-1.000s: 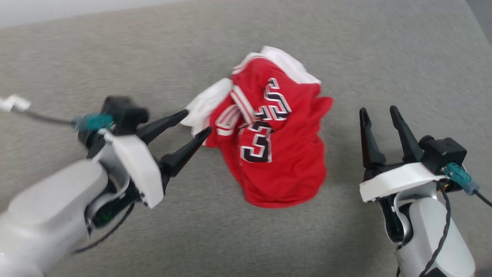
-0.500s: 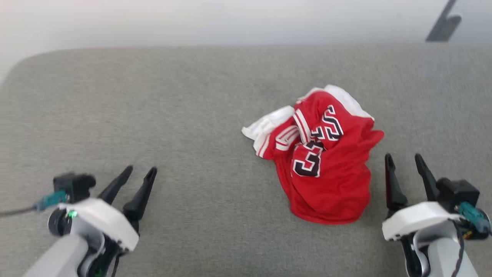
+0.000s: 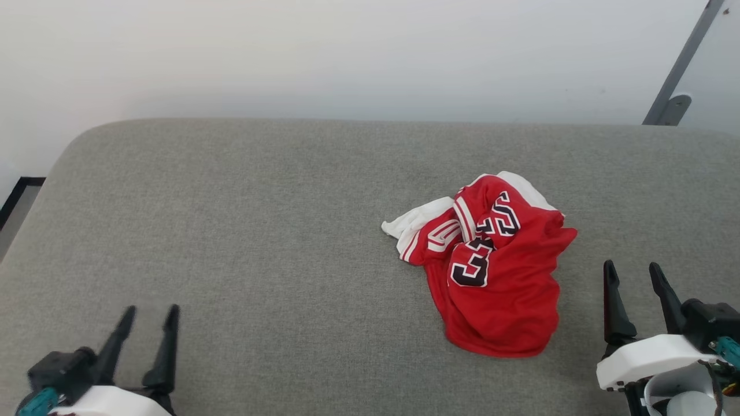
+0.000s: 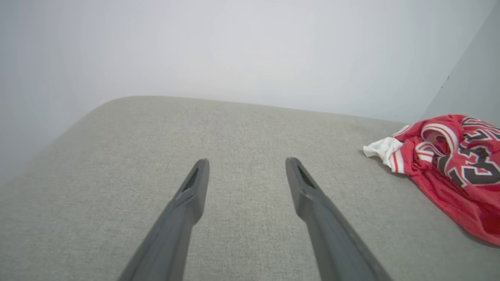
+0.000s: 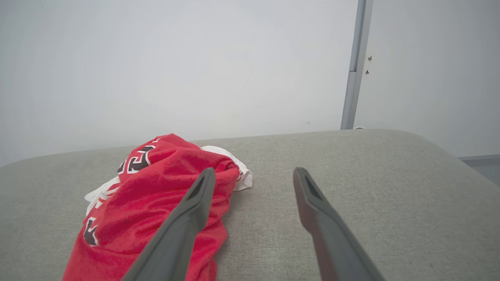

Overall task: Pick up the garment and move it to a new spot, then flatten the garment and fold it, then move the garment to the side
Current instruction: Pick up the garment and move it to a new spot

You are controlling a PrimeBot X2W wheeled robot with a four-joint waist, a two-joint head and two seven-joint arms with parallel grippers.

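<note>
Pale wall [image 3: 347, 58] backs a broad grey upholstered surface [image 3: 260, 231], whose far edge runs along it and whose far left corner curves away toward a dark floor strip. A slanted metal post [image 3: 682, 63] stands at the far right. The garment [image 3: 503, 289] lies right of centre in a crumpled red heap, number uppermost, one white sleeve trailing toward the open side. The right gripper [image 3: 631, 266] waits just beside the heap's right flank, jaws apart and empty; the left gripper [image 3: 151, 309] sits well apart at the near left, likewise spread and holding nothing. Nothing has been flattened or folded, so the work appears to be at a pick-up. The next move likely calls for a pinch on a loose edge, the sleeve or the hem. Bare cloth to the left offers the most room for spreading; the right side is tighter.
</note>
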